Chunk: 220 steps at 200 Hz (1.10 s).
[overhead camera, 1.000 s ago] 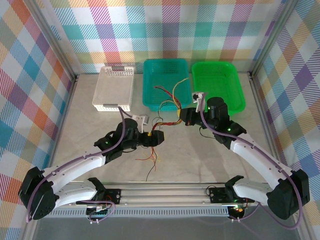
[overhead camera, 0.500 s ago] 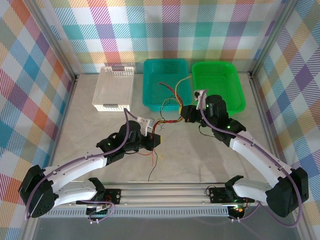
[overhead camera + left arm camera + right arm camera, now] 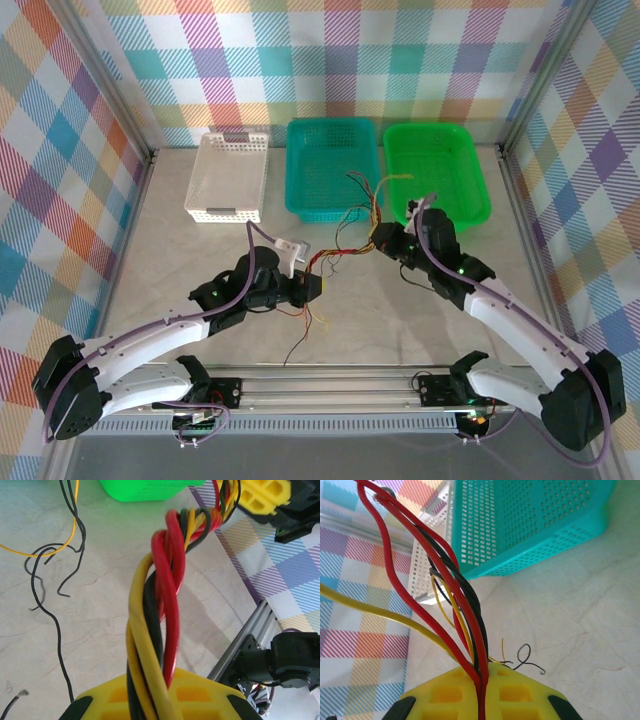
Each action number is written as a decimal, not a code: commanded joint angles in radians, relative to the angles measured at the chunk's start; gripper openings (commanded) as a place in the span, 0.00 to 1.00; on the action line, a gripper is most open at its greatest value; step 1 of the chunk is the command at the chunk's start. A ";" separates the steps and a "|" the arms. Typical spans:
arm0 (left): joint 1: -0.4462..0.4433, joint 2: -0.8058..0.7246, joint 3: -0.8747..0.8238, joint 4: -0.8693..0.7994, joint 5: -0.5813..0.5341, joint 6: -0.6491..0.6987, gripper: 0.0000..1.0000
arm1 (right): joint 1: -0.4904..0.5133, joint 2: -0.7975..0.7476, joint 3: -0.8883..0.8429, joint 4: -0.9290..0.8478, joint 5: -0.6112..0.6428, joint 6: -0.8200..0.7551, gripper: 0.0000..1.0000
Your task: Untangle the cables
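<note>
Stretching between both claws, the cables [image 3: 343, 254] run from the left gripper [image 3: 308, 286] at their 8 o'clock end to the right gripper [image 3: 386, 240] at 2 o'clock; each claw is clamped on the twisted red, black and yellow bundle, with loose ends trailing toward 6 o'clock and up toward the teal basket [image 3: 333, 170] at 12

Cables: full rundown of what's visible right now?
The cables are thin red, yellow and black wires that look plastic-coated, twisted into a braid-like bundle. The bundle spans above the table between the left gripper and the right gripper, clamped in each one's yellow fingers. Loose ends fan from the right gripper toward the teal basket. Others trail from the left gripper onto the table.
</note>
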 commanded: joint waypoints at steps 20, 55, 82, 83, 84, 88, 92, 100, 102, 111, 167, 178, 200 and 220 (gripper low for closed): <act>-0.012 -0.036 0.000 -0.012 -0.008 -0.012 0.00 | -0.028 -0.104 -0.120 0.200 0.165 0.156 0.00; -0.013 -0.012 0.062 -0.034 -0.005 -0.050 0.00 | -0.029 -0.125 -0.069 0.032 0.212 0.100 0.00; -0.013 0.028 0.128 -0.051 0.028 -0.080 0.00 | -0.029 -0.144 -0.047 -0.025 0.219 0.052 0.08; -0.013 0.031 0.130 -0.052 0.030 -0.081 0.00 | -0.030 -0.144 -0.047 -0.025 0.219 0.051 0.09; -0.013 0.033 0.132 -0.052 0.032 -0.083 0.00 | -0.030 -0.145 -0.047 -0.025 0.219 0.051 0.09; -0.013 0.040 0.141 -0.054 0.037 -0.087 0.00 | -0.030 -0.149 -0.046 -0.028 0.218 0.046 0.11; -0.014 0.046 0.149 -0.057 0.043 -0.093 0.00 | -0.031 -0.153 -0.046 -0.031 0.216 0.042 0.14; -0.014 0.057 0.165 -0.064 0.046 -0.105 0.00 | -0.030 -0.162 -0.047 -0.035 0.215 0.031 0.20; -0.014 0.059 0.170 -0.067 0.046 -0.109 0.00 | -0.030 -0.163 -0.046 -0.036 0.215 0.031 0.20; -0.014 0.072 0.190 -0.078 0.049 -0.121 0.00 | -0.030 -0.174 -0.047 -0.041 0.210 0.017 0.28; -0.014 0.139 0.284 -0.143 0.066 -0.147 0.00 | -0.030 -0.224 -0.024 -0.107 0.181 -0.059 0.65; -0.014 0.158 0.303 -0.162 0.071 -0.141 0.00 | -0.030 -0.225 -0.021 -0.104 0.145 -0.085 0.66; -0.013 0.199 0.336 -0.197 0.079 -0.129 0.00 | -0.030 -0.214 -0.027 -0.068 0.027 -0.139 0.66; -0.014 0.226 0.350 -0.206 0.067 -0.116 0.00 | -0.029 -0.205 -0.065 0.013 -0.122 -0.183 0.67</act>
